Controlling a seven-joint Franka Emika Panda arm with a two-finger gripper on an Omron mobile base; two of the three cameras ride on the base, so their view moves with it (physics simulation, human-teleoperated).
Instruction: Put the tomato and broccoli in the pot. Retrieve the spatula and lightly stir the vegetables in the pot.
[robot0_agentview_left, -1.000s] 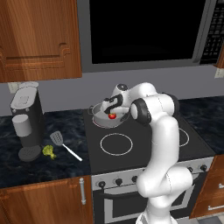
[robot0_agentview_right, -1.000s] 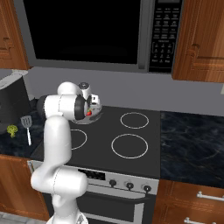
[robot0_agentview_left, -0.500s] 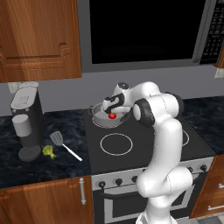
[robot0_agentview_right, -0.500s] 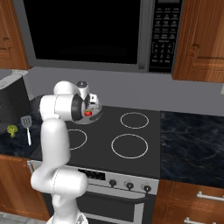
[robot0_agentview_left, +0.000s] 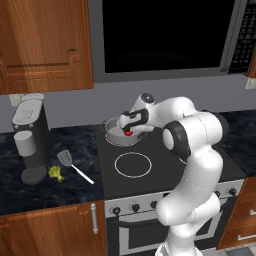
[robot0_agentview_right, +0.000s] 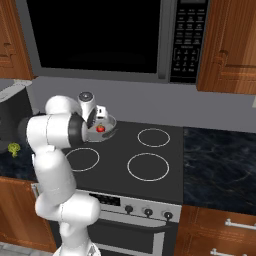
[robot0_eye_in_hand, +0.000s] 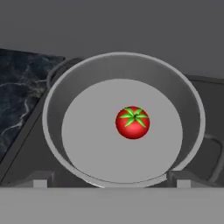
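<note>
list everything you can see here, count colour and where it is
tomato: one, bright red with green top, on the pot floor
pot: one, grey metal, on the stove's back left burner
broccoli: one, yellow-green, on the dark counter left of the stove
spatula: one, grey blade with white handle, flat on the counter beside the broccoli
coffee machine: one, dark grey, on the counter behind the broccoli
stove: one, black top with ring burners
microwave: one, dark, above the stove
cabinets: brown wood, upper and lower
claw: one, open, above the pot
</note>
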